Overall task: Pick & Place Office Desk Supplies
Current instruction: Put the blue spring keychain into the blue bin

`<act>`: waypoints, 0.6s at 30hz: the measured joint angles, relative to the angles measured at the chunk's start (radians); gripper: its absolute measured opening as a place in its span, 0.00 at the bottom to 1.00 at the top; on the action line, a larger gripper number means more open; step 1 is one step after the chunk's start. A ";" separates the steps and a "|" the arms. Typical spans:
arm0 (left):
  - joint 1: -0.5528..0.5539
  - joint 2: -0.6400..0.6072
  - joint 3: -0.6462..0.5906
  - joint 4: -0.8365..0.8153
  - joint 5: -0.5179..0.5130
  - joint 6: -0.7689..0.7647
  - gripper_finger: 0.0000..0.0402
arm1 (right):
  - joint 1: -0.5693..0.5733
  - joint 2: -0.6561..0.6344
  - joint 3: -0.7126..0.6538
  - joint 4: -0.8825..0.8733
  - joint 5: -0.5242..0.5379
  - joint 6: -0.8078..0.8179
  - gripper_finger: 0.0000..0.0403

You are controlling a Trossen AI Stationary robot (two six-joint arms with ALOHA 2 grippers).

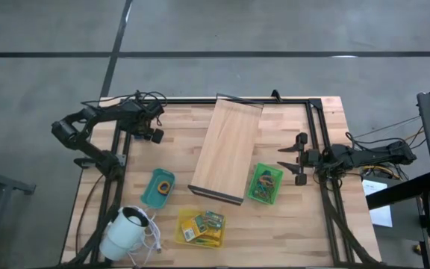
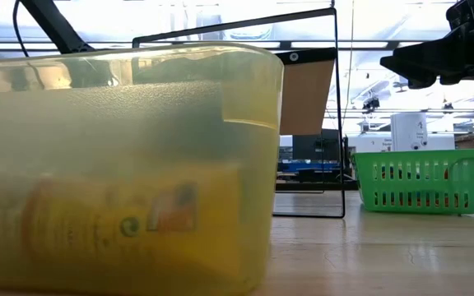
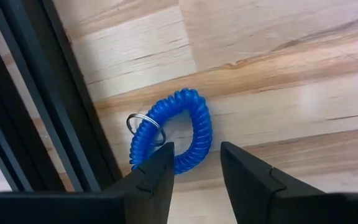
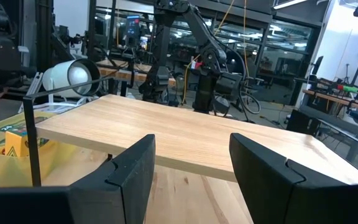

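The left tool [image 3: 194, 177] hangs part open just over a blue coiled wrist band [image 3: 178, 130] with a metal key ring [image 3: 143, 129], lying on the desk [image 3: 278, 74] beside the black frame rail [image 3: 48, 99]. The right tool [image 4: 191, 171] waits half open, empty, facing the wooden board [image 4: 185, 134].

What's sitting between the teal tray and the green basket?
The long wooden board lies between the teal tray and the green basket, seen in the high view.
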 joint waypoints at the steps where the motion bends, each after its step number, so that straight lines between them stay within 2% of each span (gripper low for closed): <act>1: 0.000 0.000 -0.001 0.000 -0.001 0.001 0.33 | 0.000 0.000 0.000 0.000 0.000 0.000 0.51; 11: 0.001 0.001 -0.001 -0.002 0.017 -0.026 0.33 | 0.000 0.000 0.000 0.000 0.000 0.000 0.51; 18: 0.001 0.001 -0.001 -0.009 0.051 -0.080 0.29 | 0.000 0.000 0.000 0.000 0.000 0.000 0.51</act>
